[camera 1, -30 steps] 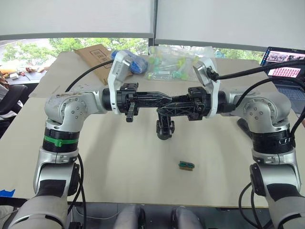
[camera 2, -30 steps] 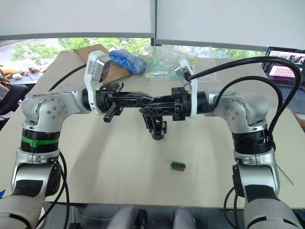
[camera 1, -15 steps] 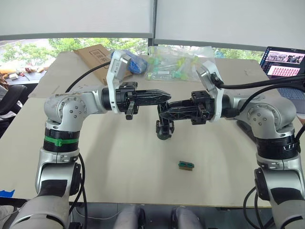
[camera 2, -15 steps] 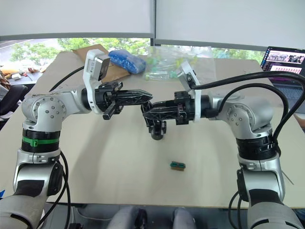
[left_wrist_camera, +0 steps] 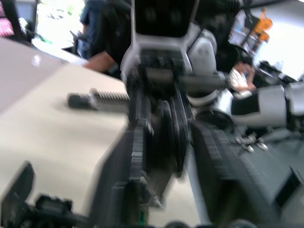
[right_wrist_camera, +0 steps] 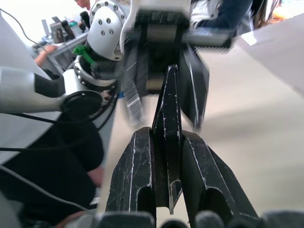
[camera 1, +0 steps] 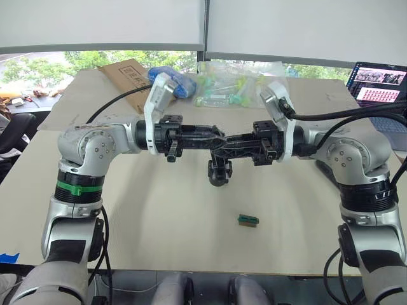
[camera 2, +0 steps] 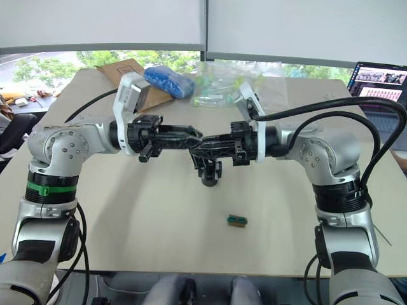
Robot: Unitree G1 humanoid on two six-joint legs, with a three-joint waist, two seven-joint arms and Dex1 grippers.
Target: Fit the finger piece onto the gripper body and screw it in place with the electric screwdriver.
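The right gripper (camera 1: 219, 147) is clamped on the gripper body (camera 1: 220, 171), held in the air above the middle of the table (camera 1: 159, 216). The left gripper (camera 1: 216, 132) meets it tip to tip; its fingers are opening. Judging by this, fitting is under way and screwing remains.

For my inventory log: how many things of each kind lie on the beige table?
Small green-and-brown block: 1
Flat brown cardboard box: 1
Blue plastic bag: 1
Clear plastic bag of green parts: 1
Open laptop: 1
Black electric screwdriver: 1
Total: 6
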